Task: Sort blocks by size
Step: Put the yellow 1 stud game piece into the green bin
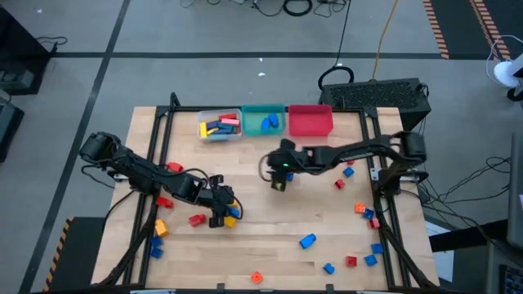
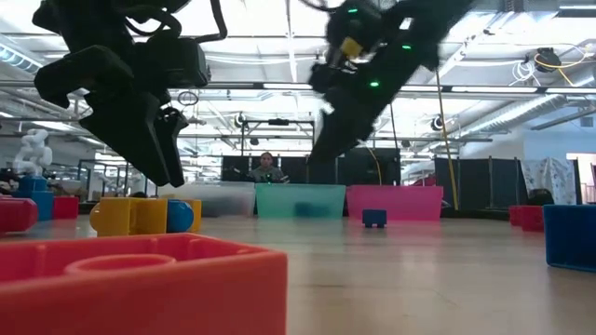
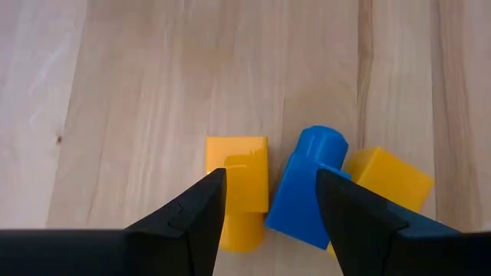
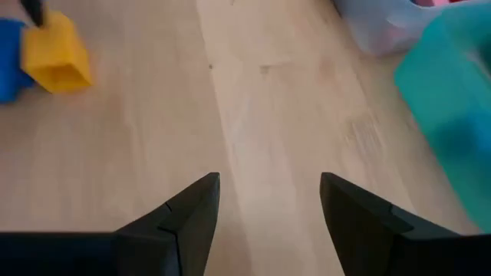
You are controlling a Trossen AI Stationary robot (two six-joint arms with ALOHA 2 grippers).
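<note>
Over at about 8 o'clock on the surface [image 1: 270,220], the left tool [image 1: 219,214] hangs low over a little clump of blocks: a yellow block [image 3: 238,180], a blue block [image 3: 308,188] touching it, and a second yellow block [image 3: 387,180] tucked behind the blue one. Its fingers are spread wide with nothing between them, straddling the first yellow and the blue. A red block [image 1: 197,219] sits just beside that tool.

Near the centre, the right tool [image 1: 278,181] hovers over bare wood, fingers apart and empty too.

Up at 12 o'clock sit the clear bin [image 1: 219,125] with several blocks inside, the teal bin [image 1: 263,120] with what looks like two blue pieces, and the red bin [image 1: 310,120]. More loose blocks [image 1: 364,211] are scattered from 3 to 5 o'clock.
</note>
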